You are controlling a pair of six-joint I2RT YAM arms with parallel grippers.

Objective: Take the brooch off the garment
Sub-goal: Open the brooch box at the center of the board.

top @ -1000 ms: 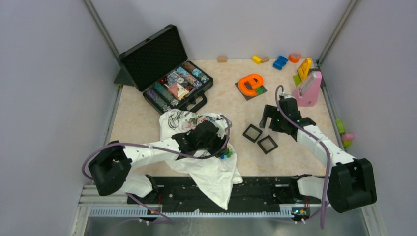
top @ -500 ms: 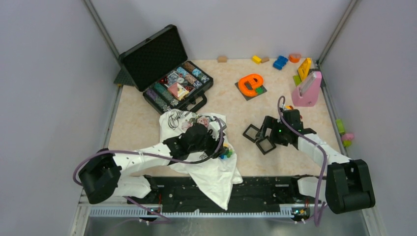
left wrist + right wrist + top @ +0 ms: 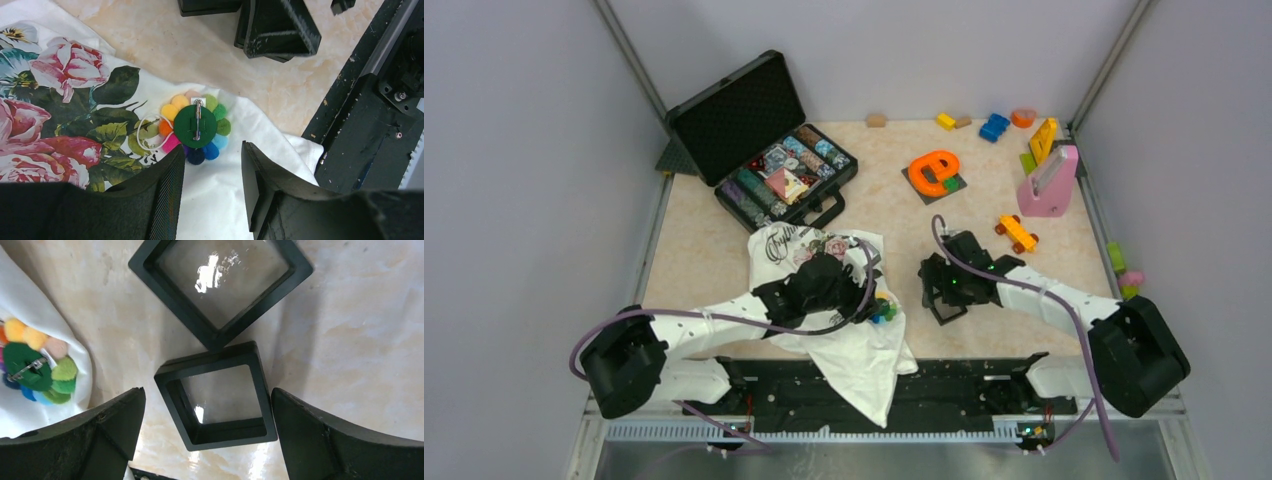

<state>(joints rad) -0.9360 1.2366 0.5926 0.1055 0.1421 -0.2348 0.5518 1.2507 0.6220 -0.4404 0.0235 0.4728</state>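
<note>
Bright, even overhead light; all your views are sharp.
You get white glare on the upper clear frame (image 3: 220,285) and soft shadows beside it on the worktop (image 3: 350,340).

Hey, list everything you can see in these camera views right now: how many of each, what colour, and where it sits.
garment: one, white with floral print, near left
brooch: one, multicoloured petals, green pin-back facing up, on the garment's right edge
display frames: two, black, square, right of the garment, corners meeting
case: one, black, lid open, far left
chips: many, mixed colours, in rows inside the case
letter e: one, orange, far centre
toy car: one, orange, right
pink object: one, far right
blocks: several, tan, yellow, blue, orange, green, along the far edge
left gripper: half open, just short of the brooch
right gripper: open, over the nearer frame
</note>
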